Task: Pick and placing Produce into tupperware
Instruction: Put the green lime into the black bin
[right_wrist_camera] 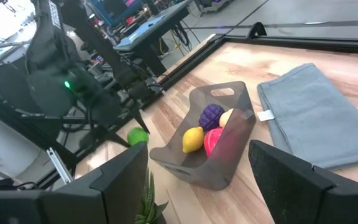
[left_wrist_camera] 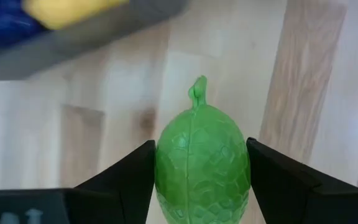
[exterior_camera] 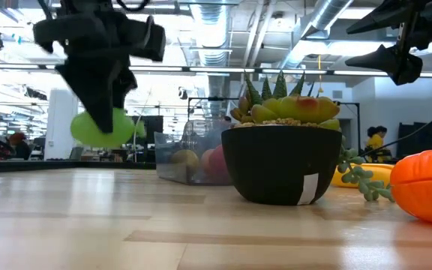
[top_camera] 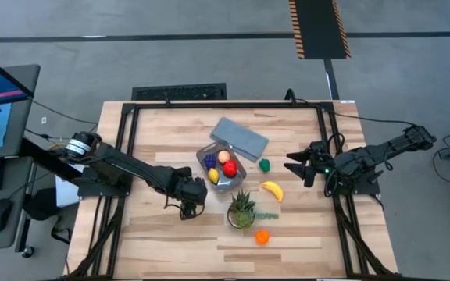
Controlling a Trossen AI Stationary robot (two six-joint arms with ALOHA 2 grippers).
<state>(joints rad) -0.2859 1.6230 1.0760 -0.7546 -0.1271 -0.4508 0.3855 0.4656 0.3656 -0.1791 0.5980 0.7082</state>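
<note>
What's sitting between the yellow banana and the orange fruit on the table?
In the high view, the potted plant's trailing green sprig reaches between the banana and orange fruit; otherwise bare wood.

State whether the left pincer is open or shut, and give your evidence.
Shut on the green fruit: the left pincer has a finger against each side, and the low view shows the fruit held above the table.

Green fruit (left_wrist_camera: 202, 165) cut off at bottom edge in left wrist view, hidden under left gripper (top_camera: 187, 204) from above. Tub (left_wrist_camera: 73, 31) blurred. Orange piece (exterior_camera: 426, 184) cut by low view's edge.
</note>
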